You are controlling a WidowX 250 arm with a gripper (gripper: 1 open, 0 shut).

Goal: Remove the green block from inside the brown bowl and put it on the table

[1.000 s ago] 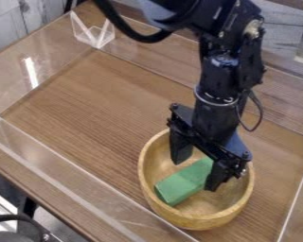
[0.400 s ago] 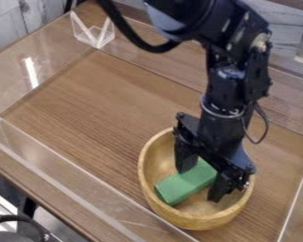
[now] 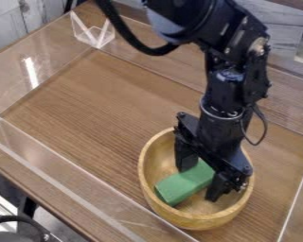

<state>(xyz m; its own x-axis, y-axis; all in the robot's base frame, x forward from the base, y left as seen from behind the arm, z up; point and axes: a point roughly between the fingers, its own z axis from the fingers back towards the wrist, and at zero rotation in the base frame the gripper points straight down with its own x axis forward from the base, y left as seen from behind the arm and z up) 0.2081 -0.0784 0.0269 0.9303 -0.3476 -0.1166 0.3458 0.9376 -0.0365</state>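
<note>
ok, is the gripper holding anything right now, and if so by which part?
Nothing held, as far as I can see: the gripper looks open, its fingers down in the brown bowl around the green block.

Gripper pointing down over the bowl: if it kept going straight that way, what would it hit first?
Most likely the green block, lying in the brown bowl right below the gripper; depth is unclear, so a finger could meet the bowl's floor instead.
</note>
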